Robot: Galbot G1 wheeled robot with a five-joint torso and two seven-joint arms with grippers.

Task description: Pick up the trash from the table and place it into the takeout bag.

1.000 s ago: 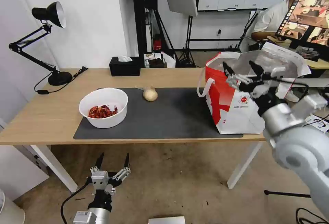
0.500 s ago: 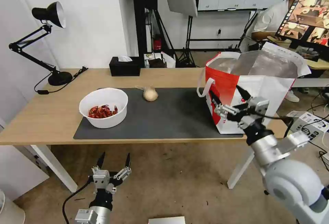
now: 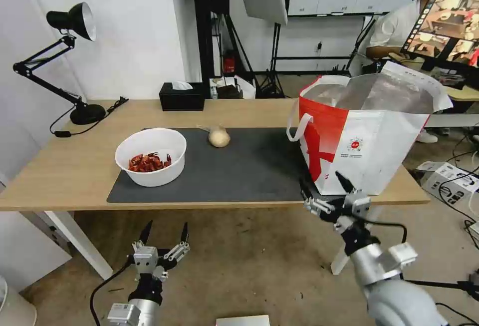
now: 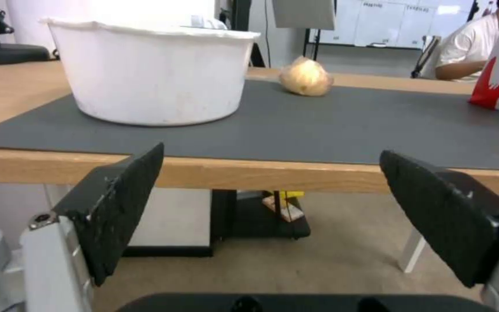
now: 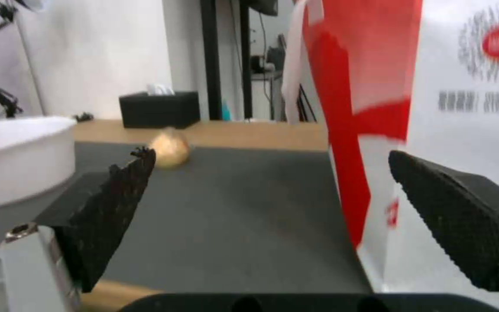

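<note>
Light-wood table (image 3: 65, 166) with dark grey mat (image 3: 249, 166); crayfish bowl (image 3: 150, 156), knotted bag (image 3: 218, 137), takeout bag (image 3: 364, 136) on it; black tissue box (image 3: 182, 97), desk lamp (image 3: 70, 21) behind; left gripper (image 3: 163, 233), right gripper (image 3: 324, 186) below edge, fingers spread, empty

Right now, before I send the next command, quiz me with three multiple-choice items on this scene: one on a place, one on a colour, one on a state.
1. Where is the small cream knotted bag?
A. Inside the white round bowl
B. On the dark grey mat, between bowl and takeout bag
C. On the floor

2. What colour is the tissue box?
A. Black
B. Red
C. White

3. How is the right hand?
A. Shut on the bowl
B. Shut on a bag handle
C. Open, holding nothing

Answers: 1 B, it lies on the mat apart from both. 2 A, black box at the table's far edge. 3 C, its fingers are spread at the table's near edge.
</note>
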